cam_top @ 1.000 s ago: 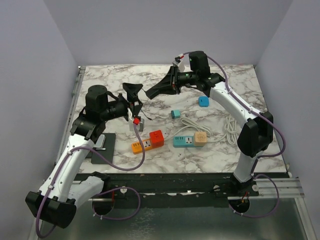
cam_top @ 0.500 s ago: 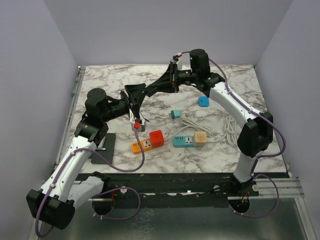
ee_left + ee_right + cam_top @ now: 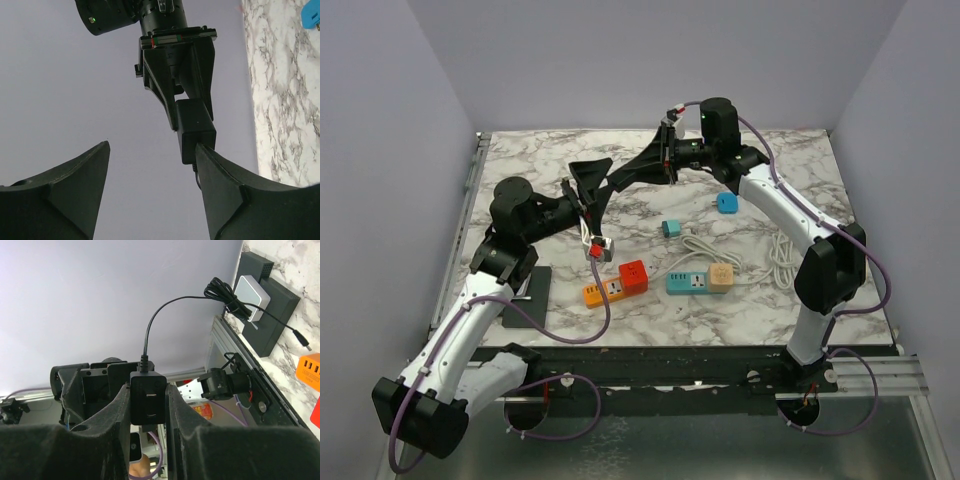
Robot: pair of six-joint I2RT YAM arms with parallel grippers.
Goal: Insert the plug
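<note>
1. Your right gripper (image 3: 148, 390) is clamped on the black plug (image 3: 148, 407), with one finger on each side of its body. The plug's cable (image 3: 165, 310) leaves from the end that points away from the wrist.
2. Your left gripper (image 3: 152, 150) stands open and faces the plug. In its wrist view the plug sits at the tip of one finger, not between the two. You cannot tell from here whether that finger touches it.
3. Both grippers meet in the air on the far side of the orange power strip (image 3: 615, 283), well apart from it and clear above the worktop (image 3: 520, 150).
4. Done so far: the plug is off the worktop and firmly held. This looks like a mid-air hand-over or regrasp, so count the task as roughly halfway at best.
5. Not yet done: the plug is in no socket.
6. What is left for you is to settle who carries the plug, bring it down to the orange power strip, line up its pins and press it home. A red adapter (image 3: 633, 274) already sits on that strip's right end.
</note>
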